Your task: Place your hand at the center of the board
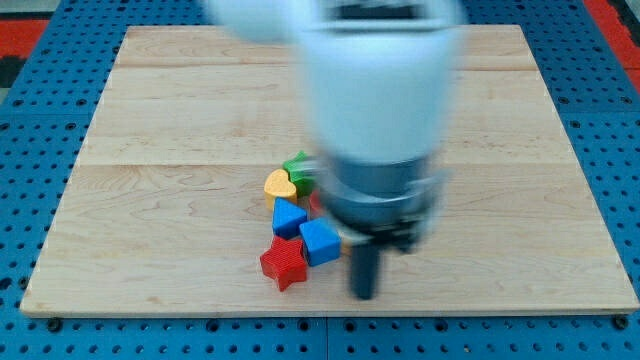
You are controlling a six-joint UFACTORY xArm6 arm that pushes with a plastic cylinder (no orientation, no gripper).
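Board [180, 100] centre isn't reached yet: my tip [365, 295] sits low, near the view's bottom, just right of the blue block [320, 241]. No jaws here, nothing held.

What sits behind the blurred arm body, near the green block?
Beside the green block, a sliver of a red block shows at the arm's edge; the rest of it is covered. My tip stands right of the blue cube.
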